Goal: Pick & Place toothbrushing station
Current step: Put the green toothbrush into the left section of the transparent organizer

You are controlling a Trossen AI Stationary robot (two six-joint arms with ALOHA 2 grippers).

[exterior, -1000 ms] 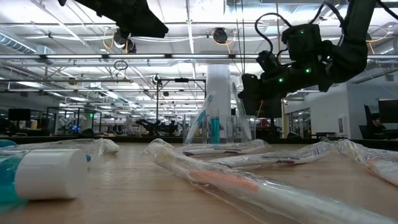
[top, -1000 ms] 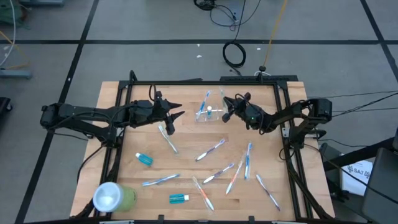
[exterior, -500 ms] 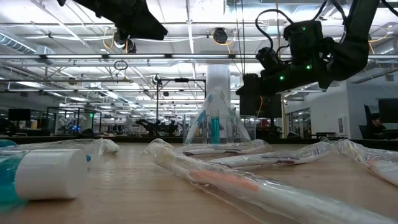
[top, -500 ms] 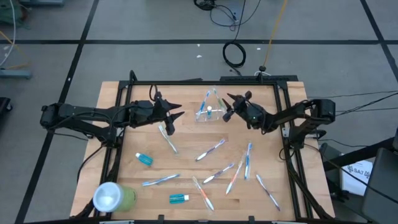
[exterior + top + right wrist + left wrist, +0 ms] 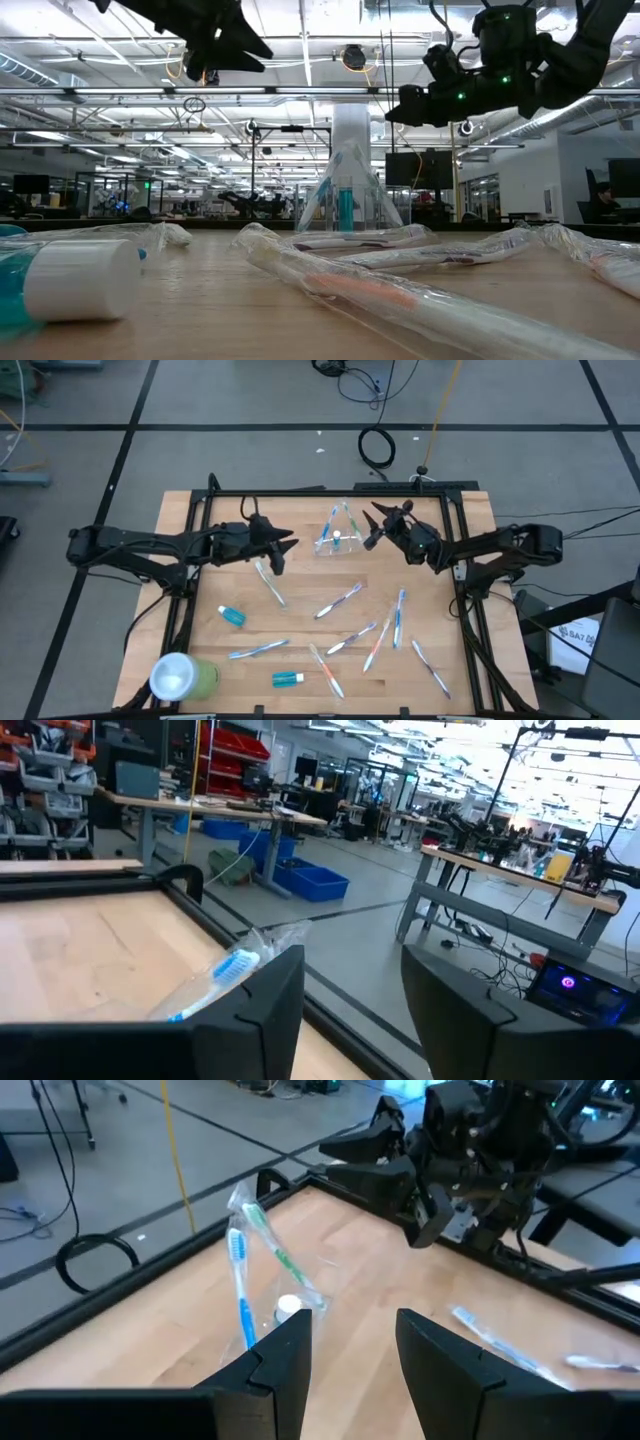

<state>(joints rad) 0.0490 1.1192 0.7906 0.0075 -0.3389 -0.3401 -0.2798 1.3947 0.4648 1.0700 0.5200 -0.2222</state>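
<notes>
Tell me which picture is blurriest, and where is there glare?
Low view: the wrapped toothbrush nearest the lens is soft and out of focus, and the ceiling lights flare white. Right wrist view: the room's far end washes out bright. High view: evenly lit and sharp.

Your left arm reaches in from the left side, stretched nearly level toward the middle, wrist pointing right. Left gripper (image 5: 283,547) hangs above the counter, jaws parted, nothing between them; its two dark fingers (image 5: 275,1370) stand apart in its own wrist view.

Your right arm comes in from the right side, elbow bent near the counter's right edge, forearm angled up toward the far middle. Right gripper (image 5: 375,523) is raised well off the counter, jaws spread and empty. In the low view both grippers sit high, left gripper (image 5: 245,45) opposite right gripper (image 5: 400,105), well apart, pointing toward each other.
</notes>
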